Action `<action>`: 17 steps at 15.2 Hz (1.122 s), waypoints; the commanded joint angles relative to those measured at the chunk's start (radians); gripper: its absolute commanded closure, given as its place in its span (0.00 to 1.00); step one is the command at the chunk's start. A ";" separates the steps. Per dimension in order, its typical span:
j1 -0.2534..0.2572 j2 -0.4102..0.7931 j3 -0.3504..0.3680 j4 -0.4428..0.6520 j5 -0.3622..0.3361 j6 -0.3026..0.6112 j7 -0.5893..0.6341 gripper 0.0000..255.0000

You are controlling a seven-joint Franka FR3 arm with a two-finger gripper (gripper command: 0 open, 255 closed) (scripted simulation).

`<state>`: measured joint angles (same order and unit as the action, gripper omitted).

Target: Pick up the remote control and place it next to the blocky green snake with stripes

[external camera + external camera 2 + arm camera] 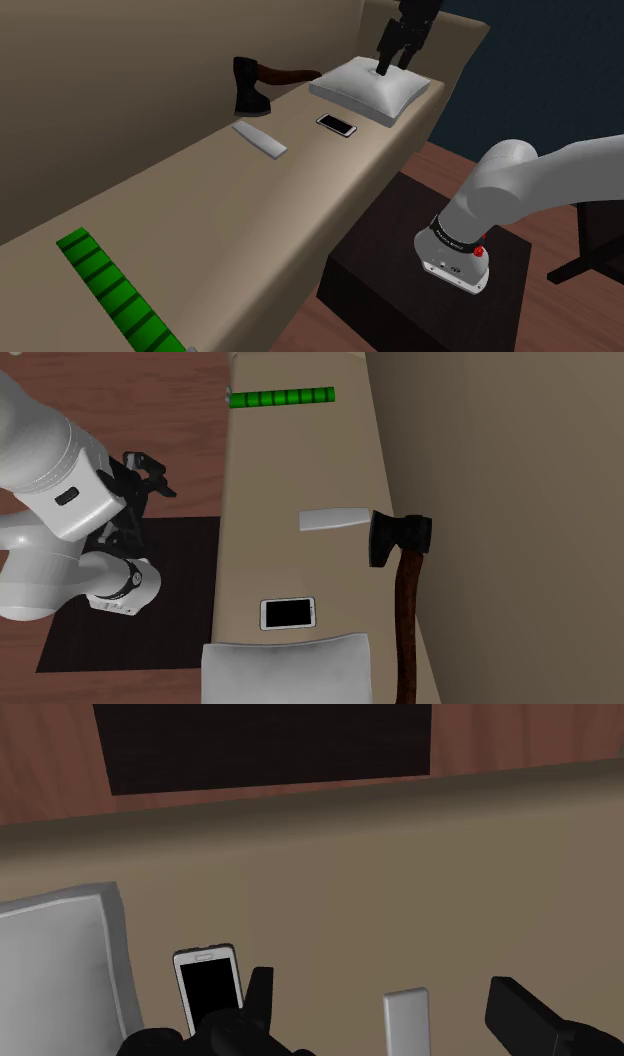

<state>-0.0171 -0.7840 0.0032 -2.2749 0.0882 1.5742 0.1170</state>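
Note:
The remote control (260, 139) is a flat pale grey bar lying on the beige sofa seat (200, 210), near the backrest and beside the axe head. It also shows as the remote control (335, 519) and the remote control (407, 1022). The blocky green striped snake (110, 292) lies far along the seat toward the shoulder view's lower left, also seen as the snake (280, 397). My black gripper (393, 62) hangs high by the seat's front side, open and holding nothing. In the wrist view the gripper (381, 987) looks down with its fingers wide apart, the remote far below between them.
An axe (252, 85) with a dark head and red-brown handle lies against the backrest. A phone (337, 125) with a black screen rests between the remote and a grey pillow (370, 88). The dark stand (420, 270) sits on the wooden floor beside the sofa.

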 commanded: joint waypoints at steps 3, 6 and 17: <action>0.006 0.050 0.017 -0.010 0.003 0.060 0.003 0.00; 0.015 0.133 0.041 -0.015 0.005 0.148 0.009 0.00; 0.034 0.495 0.126 0.070 -0.024 0.423 0.048 0.00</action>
<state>0.0145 -0.3330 0.1196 -2.2248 0.0693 1.9721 0.1568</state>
